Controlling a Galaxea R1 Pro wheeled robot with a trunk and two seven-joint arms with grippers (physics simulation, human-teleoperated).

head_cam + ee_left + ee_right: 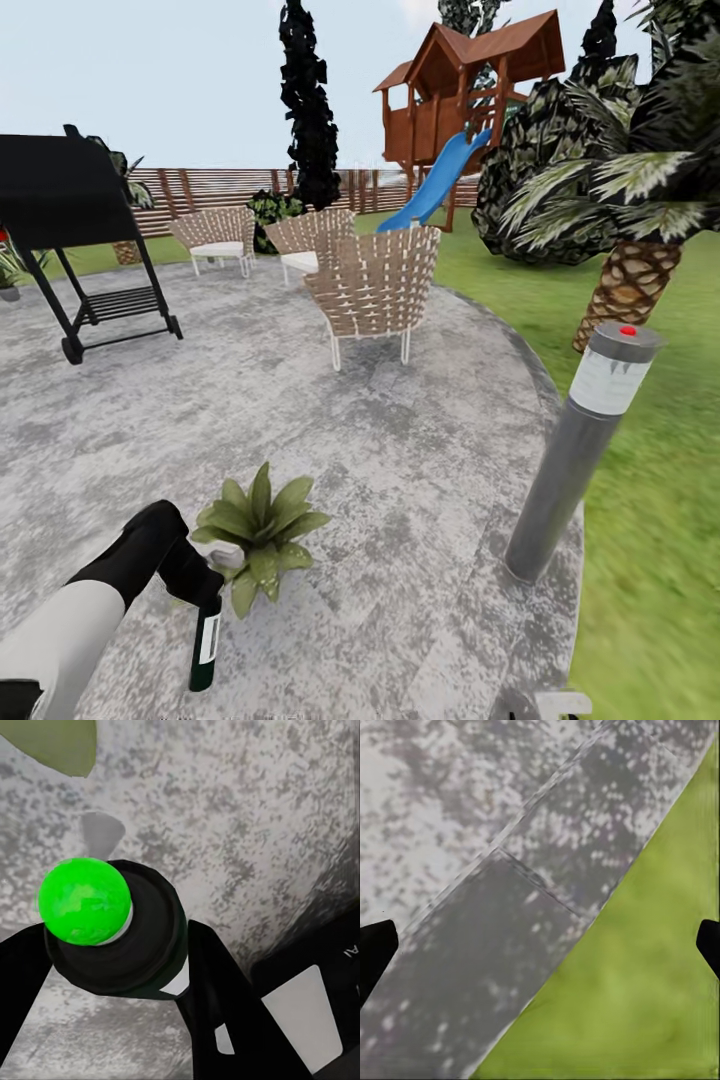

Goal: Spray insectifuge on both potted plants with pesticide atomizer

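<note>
Beside the potted plant, left pincer grips atomizer, bollard lamp well apart.

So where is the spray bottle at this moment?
In the head view, the spray bottle hangs low on the left in the left gripper, over the patio, just beside a potted plant.

The left pincer covers the spray head of the pesticide atomizer in the head view. The pot of the potted plant is mostly hidden under leaves. At nine o'clock the grill is cut by the edge. The right pincer shows only dark fingertips at both edges.
</note>
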